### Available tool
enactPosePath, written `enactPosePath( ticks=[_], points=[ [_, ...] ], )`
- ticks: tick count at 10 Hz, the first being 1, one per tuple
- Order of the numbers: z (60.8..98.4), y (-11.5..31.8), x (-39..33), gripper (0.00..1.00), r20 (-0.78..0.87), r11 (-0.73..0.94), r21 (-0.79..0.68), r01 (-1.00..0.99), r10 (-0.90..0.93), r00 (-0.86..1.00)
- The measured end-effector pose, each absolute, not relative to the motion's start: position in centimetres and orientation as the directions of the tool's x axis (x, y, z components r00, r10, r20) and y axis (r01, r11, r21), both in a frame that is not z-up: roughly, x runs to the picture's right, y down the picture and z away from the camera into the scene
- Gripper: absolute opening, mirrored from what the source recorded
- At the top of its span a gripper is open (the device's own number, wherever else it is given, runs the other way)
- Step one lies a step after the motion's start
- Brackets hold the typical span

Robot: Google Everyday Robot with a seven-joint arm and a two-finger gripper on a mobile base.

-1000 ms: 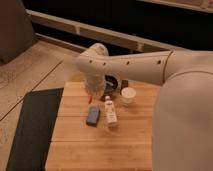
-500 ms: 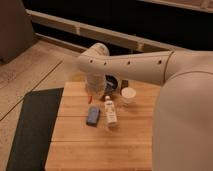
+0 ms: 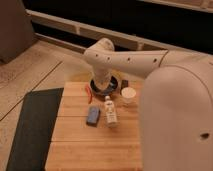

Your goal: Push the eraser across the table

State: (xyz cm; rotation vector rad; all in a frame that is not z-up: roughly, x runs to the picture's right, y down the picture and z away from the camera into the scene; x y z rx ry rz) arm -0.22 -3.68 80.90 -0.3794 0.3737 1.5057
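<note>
Camera view: the eraser (image 3: 93, 116) lies flat mid-table (image 3: 80, 145), beside the white bottle (image 3: 110, 112) on its left-edge side. The gripper (image 3: 101, 90) hangs near the far edge; wide or narrow, I cannot tell.

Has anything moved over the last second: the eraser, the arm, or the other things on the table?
Only the arm has visibly moved. The gripper hangs over the far part of the table, behind the eraser. The eraser lies in the same spot beside the white bottle, and the white cup is also where it was.
</note>
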Motion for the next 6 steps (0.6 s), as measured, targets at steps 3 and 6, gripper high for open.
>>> enactPosePath(
  ticks=[3, 6],
  points=[
    [83.3, -5.9, 1.7, 0.00, -0.432, 0.066, -0.074, -0.995, 0.897, 0.091],
    [85.7, -7.1, 6.0, 0.00, -0.412, 0.039, -0.119, -0.992, 0.907, 0.085]
  ],
)
